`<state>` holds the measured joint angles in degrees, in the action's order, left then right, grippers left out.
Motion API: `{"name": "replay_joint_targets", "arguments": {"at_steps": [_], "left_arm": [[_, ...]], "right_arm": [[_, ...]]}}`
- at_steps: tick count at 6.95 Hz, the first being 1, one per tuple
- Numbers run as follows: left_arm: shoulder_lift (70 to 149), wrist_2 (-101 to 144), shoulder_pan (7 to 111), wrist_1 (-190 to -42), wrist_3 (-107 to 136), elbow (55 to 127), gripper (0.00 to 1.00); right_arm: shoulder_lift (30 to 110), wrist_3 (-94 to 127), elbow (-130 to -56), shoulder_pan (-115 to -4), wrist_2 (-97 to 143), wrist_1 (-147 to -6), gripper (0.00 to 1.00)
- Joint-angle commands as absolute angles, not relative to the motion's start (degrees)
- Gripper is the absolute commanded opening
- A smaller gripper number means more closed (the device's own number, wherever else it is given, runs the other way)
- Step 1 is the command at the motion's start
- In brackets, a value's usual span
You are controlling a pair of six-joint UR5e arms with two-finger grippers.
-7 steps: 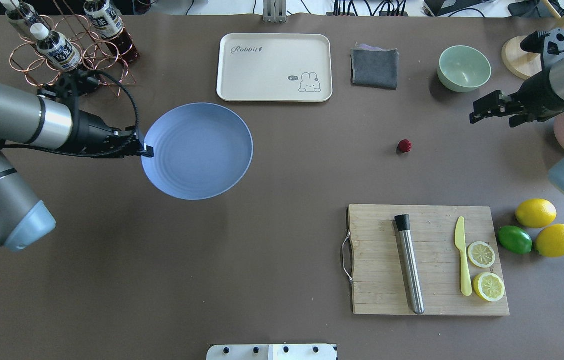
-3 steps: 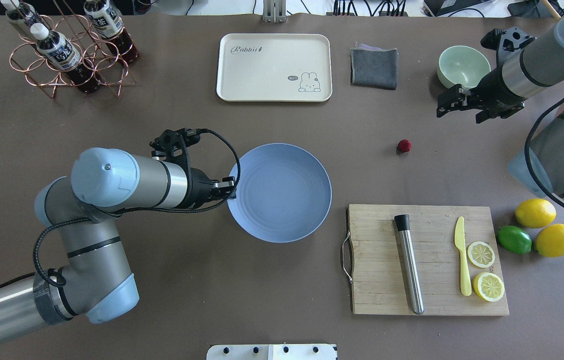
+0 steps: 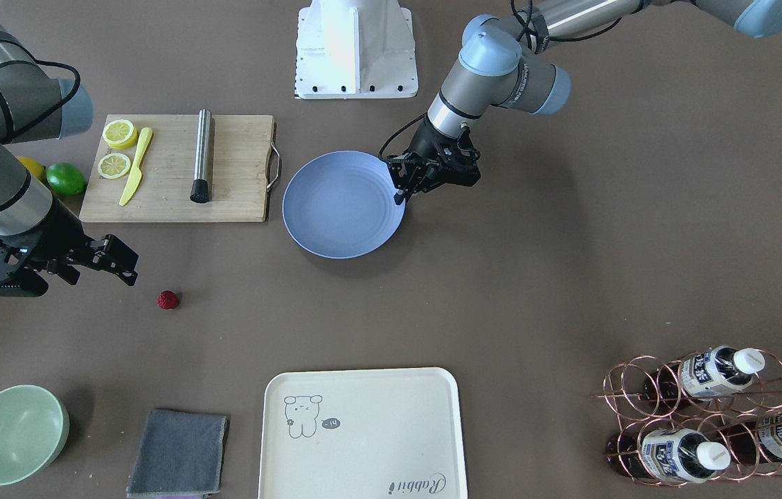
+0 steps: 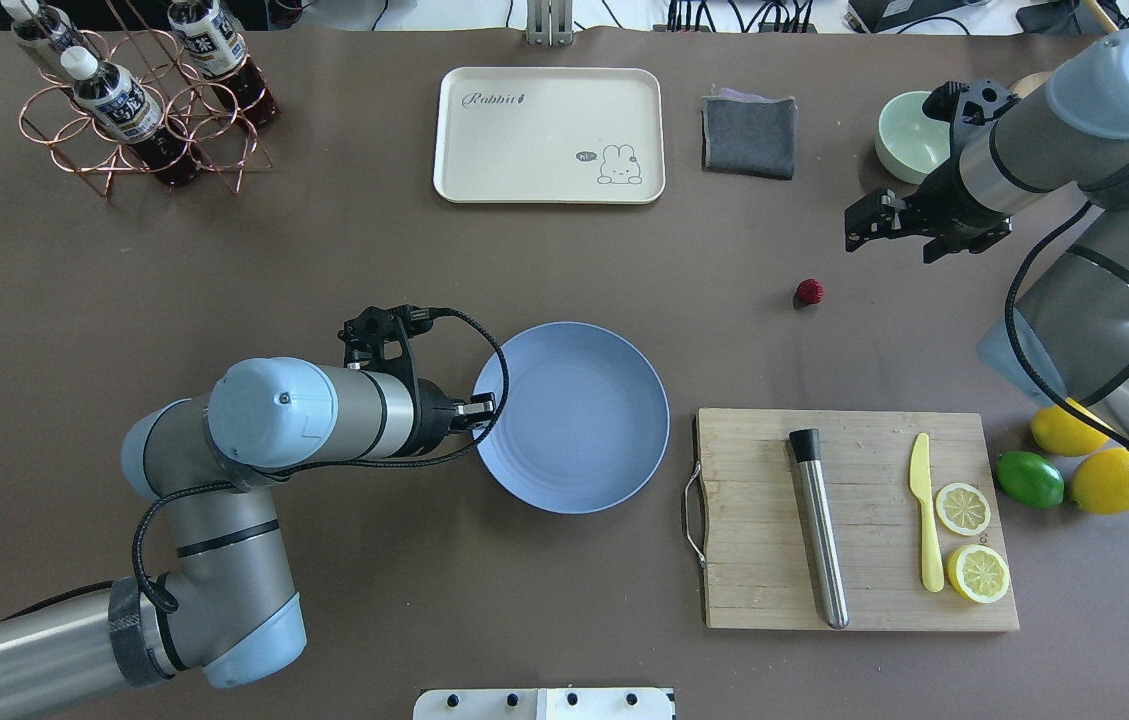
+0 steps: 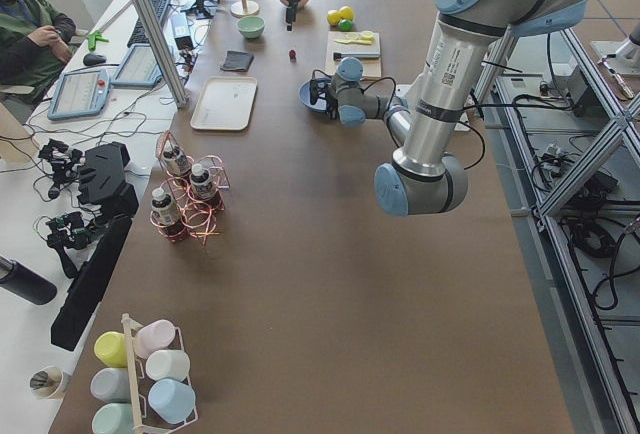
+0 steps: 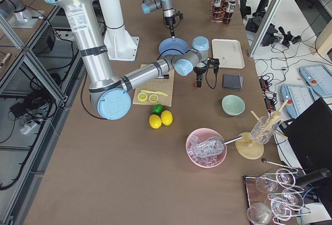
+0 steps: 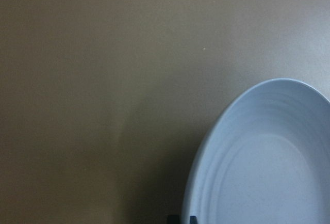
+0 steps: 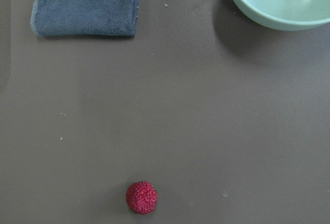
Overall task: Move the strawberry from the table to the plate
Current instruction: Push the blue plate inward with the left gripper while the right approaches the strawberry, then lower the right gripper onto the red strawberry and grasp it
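Our left gripper [image 4: 486,408] is pinched tight on the edge of the blue plate [image 4: 584,430], next to the wooden board [image 4: 854,520]. Our right gripper [image 4: 854,228] hangs over the table [image 4: 564,270], fingers apart, holding nothing. The little red strawberry [image 4: 808,291] lies on the table near it, far from the plate.

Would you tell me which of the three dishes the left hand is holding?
The blue plate: the left hand pinches its rim. The green bowl and the cream tray have no hand on them.
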<state>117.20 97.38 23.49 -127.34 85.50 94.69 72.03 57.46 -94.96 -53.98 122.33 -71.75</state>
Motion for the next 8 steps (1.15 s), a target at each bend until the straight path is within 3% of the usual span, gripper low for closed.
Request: {"name": "replay_joint_targets", "arguments": {"at_steps": [1,2,3,8], "left_arm": [[116.6,97.5,23.5,-127.3,85.3,94.8,0.00],[116.6,97.6,23.9,-127.2,85.2,95.1,0.00],[116.5,97.0,24.1,-127.3,85.2,95.1,0.97],[115.1,97.1,25.0,-127.4,85.0,96.6,0.98]], "right_arm": [[72.1,57.6,-95.0,-52.8,122.1,-71.7,1.00],[72.1,57.9,-94.9,-51.9,120.9,-71.7,1.00],[72.0,57.9,-95.0,-51.1,120.2,-71.7,1.00],[65.5,58.4,-87.5,-48.6,116.7,-71.7,1.00]]}}
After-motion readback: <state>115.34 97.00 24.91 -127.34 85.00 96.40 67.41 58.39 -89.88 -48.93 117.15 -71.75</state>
